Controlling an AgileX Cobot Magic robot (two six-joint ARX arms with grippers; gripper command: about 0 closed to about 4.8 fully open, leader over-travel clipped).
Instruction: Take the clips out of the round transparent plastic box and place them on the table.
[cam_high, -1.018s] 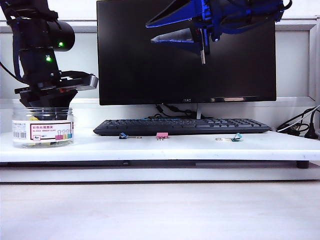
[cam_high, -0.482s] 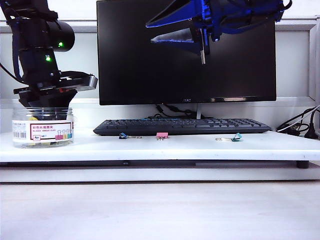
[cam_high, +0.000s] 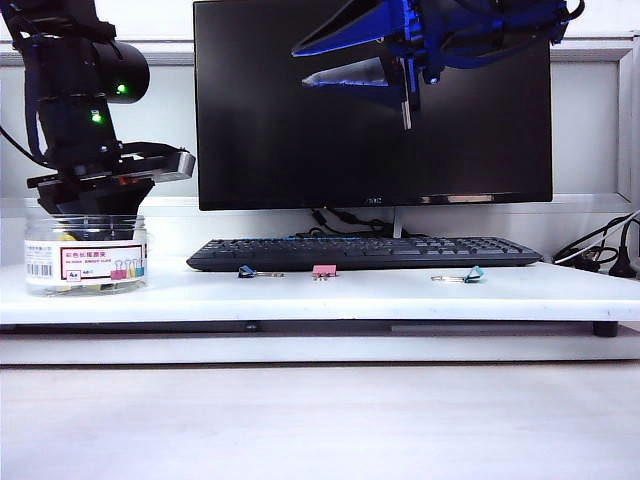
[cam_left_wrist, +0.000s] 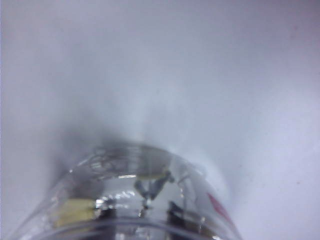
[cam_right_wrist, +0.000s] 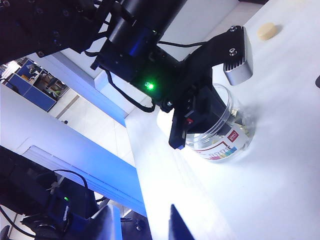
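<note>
You've got the round transparent plastic box (cam_high: 86, 256) at the far left end of the table (cam_high: 380, 295), near its front edge, upright, label facing the exterior cam. The left gripper (cam_right_wrist: 192, 114) is sunk into the box's open mouth from above; in the exterior view only the black wrist shows over the rim, and the fingers (cam_right_wrist: 177, 132) reach down inside. Whether they're pinching anything, can't tell: the left wrist cam is blurry and looks through the clear wall, showing yellow clips (cam_left_wrist: 75, 212) and wire handles on the bottom (at least a couple, prob more). Yellow also shows through the wall in the exterior view.

Moving right along the front edge, w/ a black keyboard (cam_high: 365, 253) behind: a blue clip (cam_high: 246, 271), then a pink clip (cam_high: 323, 271) about mid-table, then a teal clip (cam_high: 472, 275), all well apart. A dark monitor (cam_high: 372, 105) stands at the back edge.

The right gripper (cam_high: 350, 58) hangs high in front of the monitor, well above the table, pointing toward the left side, fingers apart and nothing between them. Cables (cam_high: 600, 250) lie at the right end.
</note>
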